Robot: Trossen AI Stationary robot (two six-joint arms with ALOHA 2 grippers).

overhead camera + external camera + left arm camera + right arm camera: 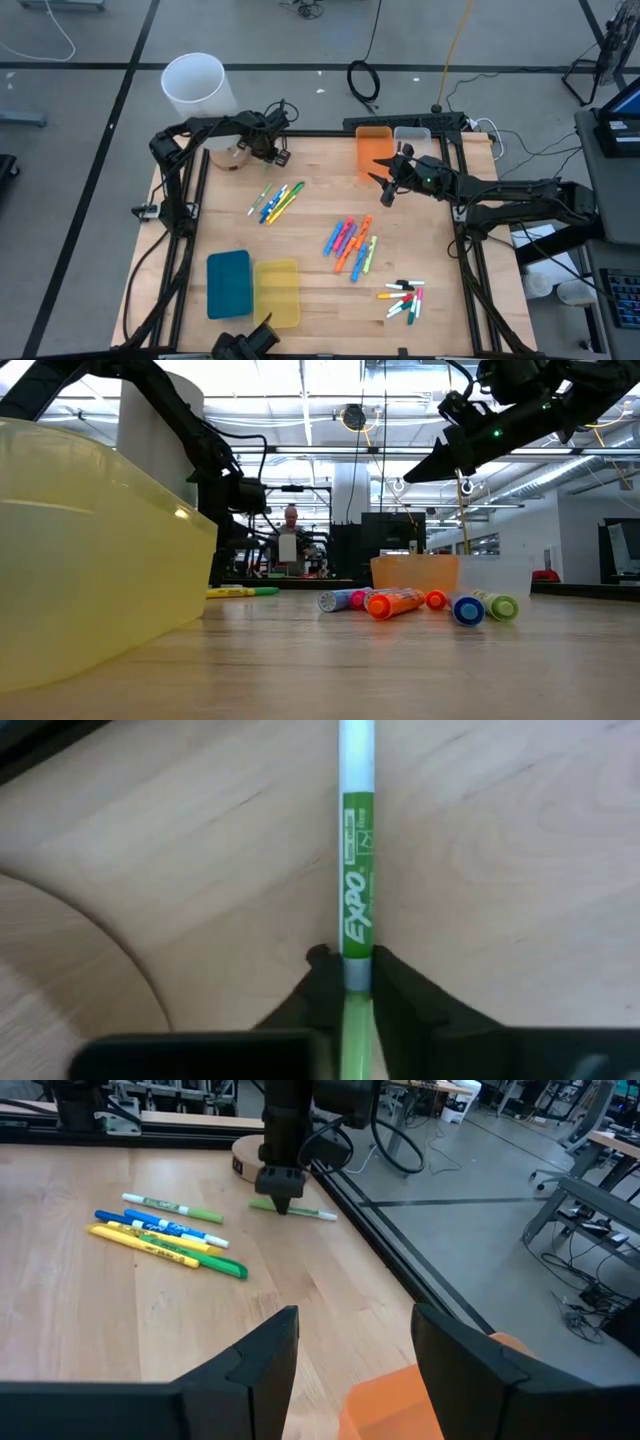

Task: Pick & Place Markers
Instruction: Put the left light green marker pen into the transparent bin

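A white marker with a green label (pixel 357 870) lies on the wood table near its far left corner, and my left gripper (pixel 357 982) is shut on it. The right wrist view shows the same gripper (pixel 278 1198) standing over the marker (pixel 305 1211). My right gripper (pixel 383 186) hangs open in the air above the table's far middle, beside the orange bin (pixel 374 150), with nothing between its fingers (pixel 268 1348). Loose markers lie in three groups: left of centre (pixel 276 201), in the centre (pixel 350 246) and near right (pixel 405 299). My left gripper pinches the marker between its two fingers (pixel 322 982), where the green label ends (pixel 357 960). The fingers come from above, pointing down, and lie across the barrel. The marker lies flat on the table, with most of its length sticking out past the fingers.
A white bucket (pixel 196 84) stands beyond the far left corner, with a round wooden disc (pixel 248 1158) near it on the table. A clear bin (pixel 413 135) sits beside the orange one. A blue bin (pixel 228 283) and a yellow bin (pixel 277 292) lie near left.
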